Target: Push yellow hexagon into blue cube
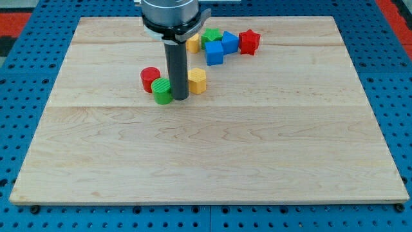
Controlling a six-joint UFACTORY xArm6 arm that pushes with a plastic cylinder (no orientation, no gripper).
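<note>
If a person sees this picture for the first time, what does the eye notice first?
First, the dark rod, my tip standing between the green cylinder and the yellow hexagon. Then the colourful cluster at the view's top: the blue cube and a red star.

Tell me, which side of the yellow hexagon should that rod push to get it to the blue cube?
Its lower-left face. The yellow hexagon sits below and left of the blue cube, so it must travel up-right. My tip is already just left of it, between it and the green cylinder; it probably needs to drop slightly lower first.
</note>
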